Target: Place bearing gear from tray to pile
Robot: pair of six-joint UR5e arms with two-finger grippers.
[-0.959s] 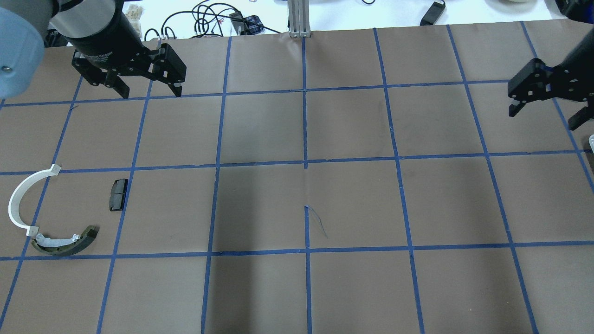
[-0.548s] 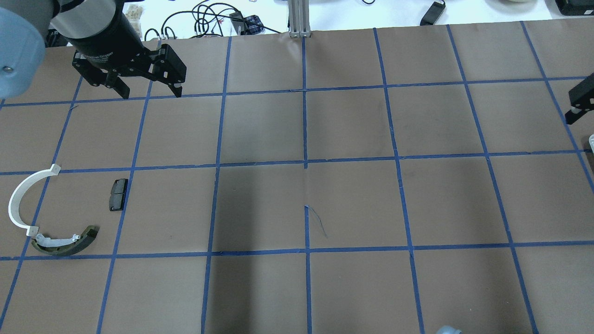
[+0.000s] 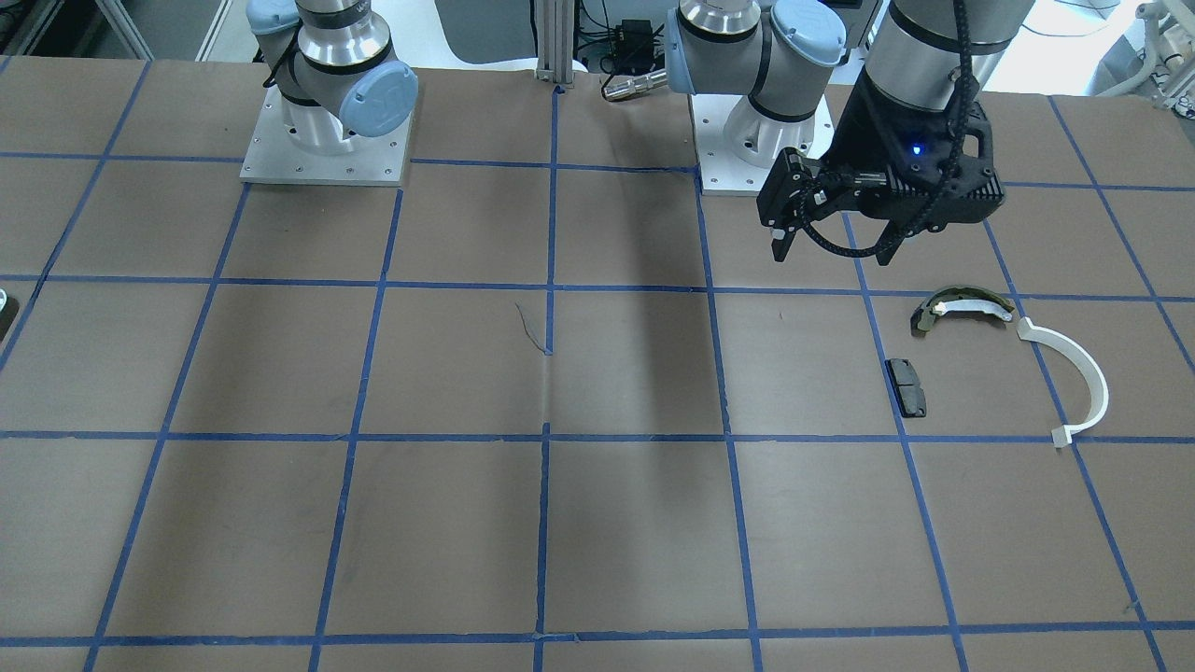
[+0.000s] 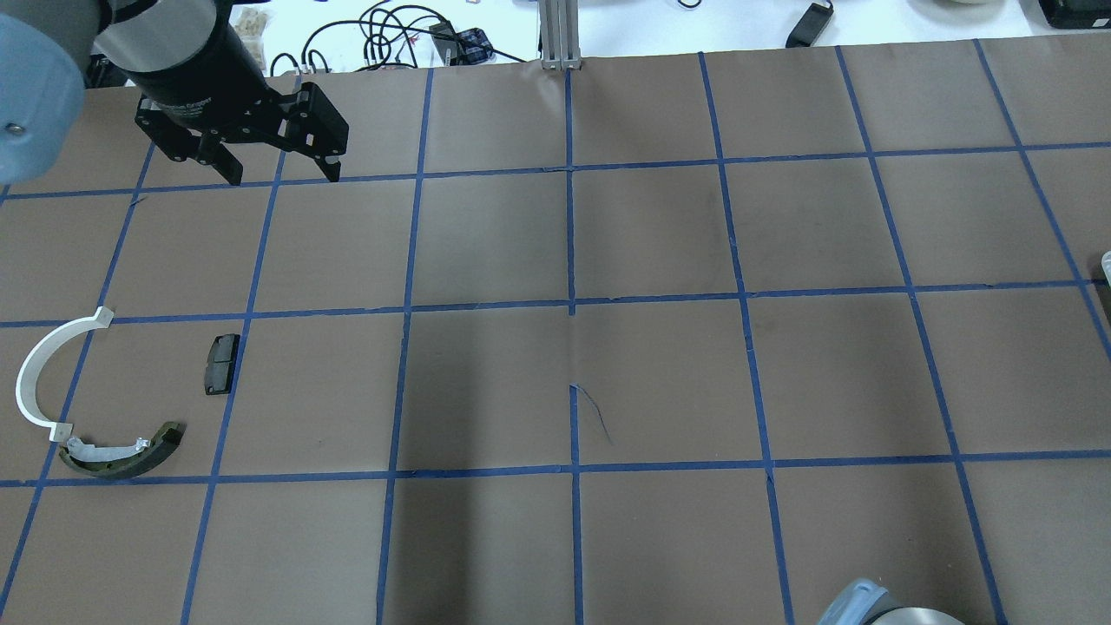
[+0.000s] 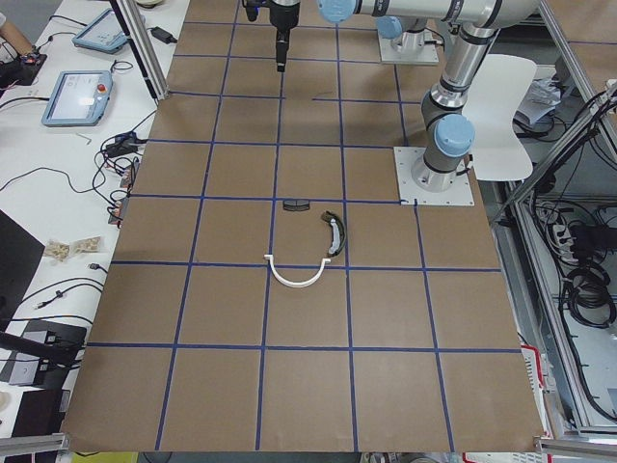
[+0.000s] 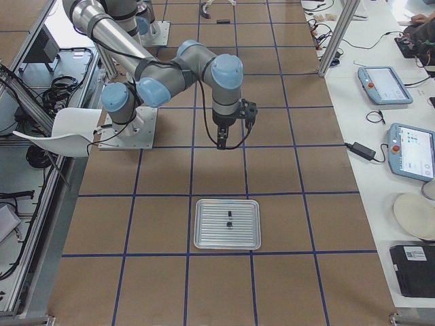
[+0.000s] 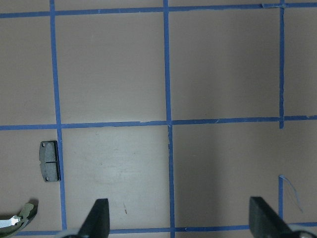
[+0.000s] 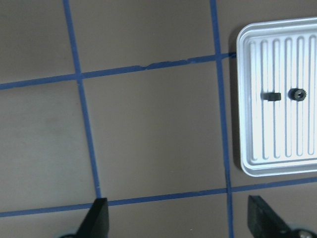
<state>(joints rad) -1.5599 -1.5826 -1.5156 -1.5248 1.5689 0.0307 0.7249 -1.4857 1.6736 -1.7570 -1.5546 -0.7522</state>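
Nothing is done yet: the gear (image 8: 297, 93) lies in the tray (image 8: 257, 144) beside a small black block (image 8: 271, 95), well apart across the surface (image 4: 660, 373) from the pile (image 4: 121, 458). The right pincer (image 8: 177, 201), wide and empty, hangs beside the tray; pickup, carry and drop remain. The left pincer (image 4: 283, 174), also wide and empty, hovers near the pile.

Twin robot arms: build and finish.
The left arm (image 3: 920, 47) and right arm (image 6: 170, 73) share silver-grey tubes, pale blue round joint caps (image 3: 378, 98) and square metal base plates (image 3: 271, 168) with small screws; a black wrist housing (image 3: 962, 182) carries a blue light (image 3: 918, 148) and ribbed black cable (image 3: 834, 245); the left claw (image 4: 283, 175) and right claw (image 8: 178, 220) are black.
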